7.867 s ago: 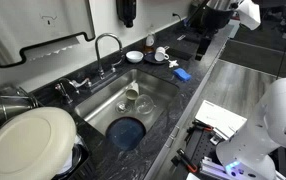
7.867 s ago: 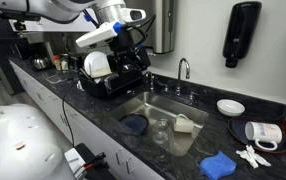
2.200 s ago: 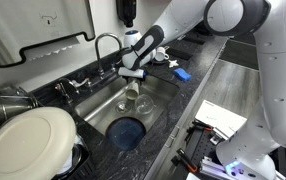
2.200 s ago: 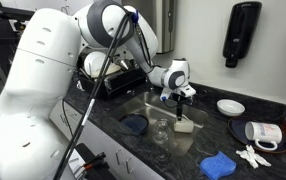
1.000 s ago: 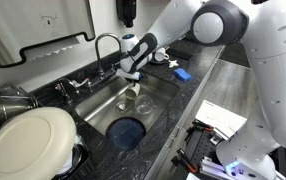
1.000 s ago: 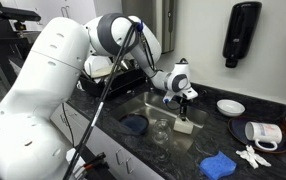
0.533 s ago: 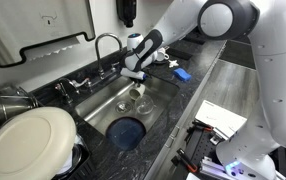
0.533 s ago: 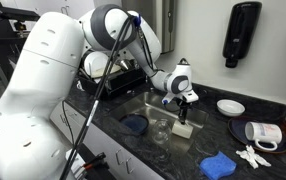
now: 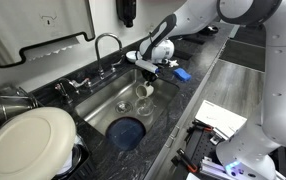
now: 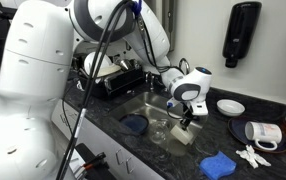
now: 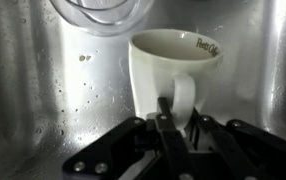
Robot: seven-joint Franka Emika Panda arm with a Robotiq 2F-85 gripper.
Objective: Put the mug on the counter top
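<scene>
The mug (image 11: 171,62) is pale with dark lettering inside its rim, and its handle faces me in the wrist view. My gripper (image 11: 181,110) is shut on that handle, one finger (image 11: 163,104) on each side of it. In both exterior views the mug (image 9: 145,90) (image 10: 184,134) hangs under the gripper (image 9: 149,72) (image 10: 184,116), over the steel sink (image 9: 101,102) (image 10: 143,106) near its edge. The dark speckled counter top (image 9: 198,88) (image 10: 283,162) runs beside the sink.
A clear glass (image 9: 140,104) (image 10: 160,130) (image 11: 95,10) stands in the sink close to the mug, by a blue round item (image 9: 128,131) (image 10: 133,124). On the counter lie a blue sponge (image 9: 181,74) (image 10: 219,165) and a white bowl (image 9: 133,56) (image 10: 230,106). The faucet (image 9: 104,46) stands behind the sink.
The gripper, open and higher up before, has come down and shut on the mug's handle. The glass has stayed put.
</scene>
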